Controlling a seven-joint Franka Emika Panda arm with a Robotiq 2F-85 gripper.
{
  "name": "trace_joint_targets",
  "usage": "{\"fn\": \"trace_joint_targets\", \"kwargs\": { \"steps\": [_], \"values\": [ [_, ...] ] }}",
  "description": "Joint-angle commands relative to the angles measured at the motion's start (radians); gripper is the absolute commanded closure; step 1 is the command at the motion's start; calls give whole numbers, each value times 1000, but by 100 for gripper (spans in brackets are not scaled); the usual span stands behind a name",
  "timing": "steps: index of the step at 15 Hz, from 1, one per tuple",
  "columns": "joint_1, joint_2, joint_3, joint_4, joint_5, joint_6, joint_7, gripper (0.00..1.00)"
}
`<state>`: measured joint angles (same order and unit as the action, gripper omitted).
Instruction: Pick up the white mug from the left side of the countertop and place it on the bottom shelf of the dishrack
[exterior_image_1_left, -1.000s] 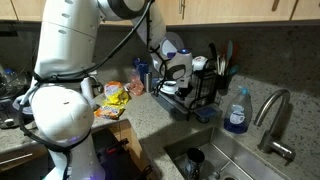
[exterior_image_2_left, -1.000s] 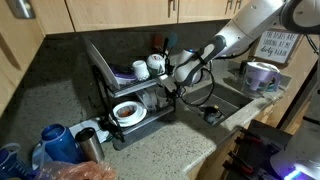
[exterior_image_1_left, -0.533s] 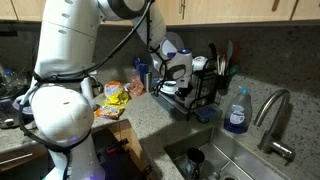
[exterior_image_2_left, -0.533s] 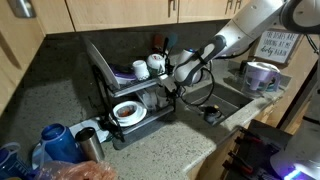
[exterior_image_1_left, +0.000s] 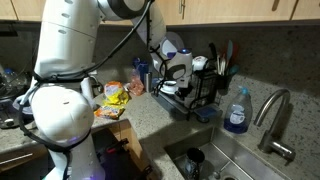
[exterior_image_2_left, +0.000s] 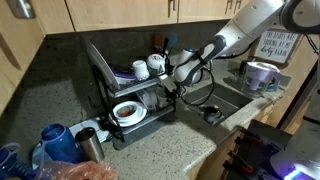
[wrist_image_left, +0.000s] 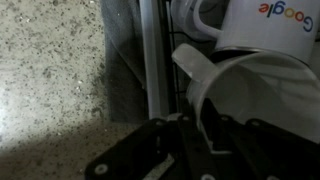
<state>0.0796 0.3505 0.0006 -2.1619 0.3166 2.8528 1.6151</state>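
Observation:
In the wrist view my gripper (wrist_image_left: 197, 125) is opening around the rim of the white mug (wrist_image_left: 262, 92), with one dark finger inside it and one outside, next to its handle. The mug sits against the black wire dishrack (wrist_image_left: 152, 60), with a white Google-printed cup (wrist_image_left: 250, 22) just beyond it. In both exterior views the gripper (exterior_image_1_left: 177, 74) (exterior_image_2_left: 178, 76) is at the end of the dishrack (exterior_image_1_left: 203, 90) (exterior_image_2_left: 120, 88), level with its lower tier. The mug itself is too small to make out there. The speckled countertop (exterior_image_2_left: 160, 150) lies below.
White cups (exterior_image_2_left: 147, 68) stand on the rack's upper tier and a white plate (exterior_image_2_left: 127, 111) lies on the lower one. A blue soap bottle (exterior_image_1_left: 237, 110), a faucet (exterior_image_1_left: 274, 112) and the steel sink (exterior_image_1_left: 215, 160) are beside the rack. Snack packets (exterior_image_1_left: 116, 96) lie by the robot's base.

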Motion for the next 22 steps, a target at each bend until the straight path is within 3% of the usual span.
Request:
{"fn": "trace_joint_targets", "kwargs": {
  "steps": [1, 8, 22],
  "values": [
    [4, 6, -14, 42, -6, -43, -4, 51],
    [-3, -19, -4, 22, 5, -22, -20, 0],
    [-35, -131, 62, -112, 102, 65, -108, 0]
  ]
}}
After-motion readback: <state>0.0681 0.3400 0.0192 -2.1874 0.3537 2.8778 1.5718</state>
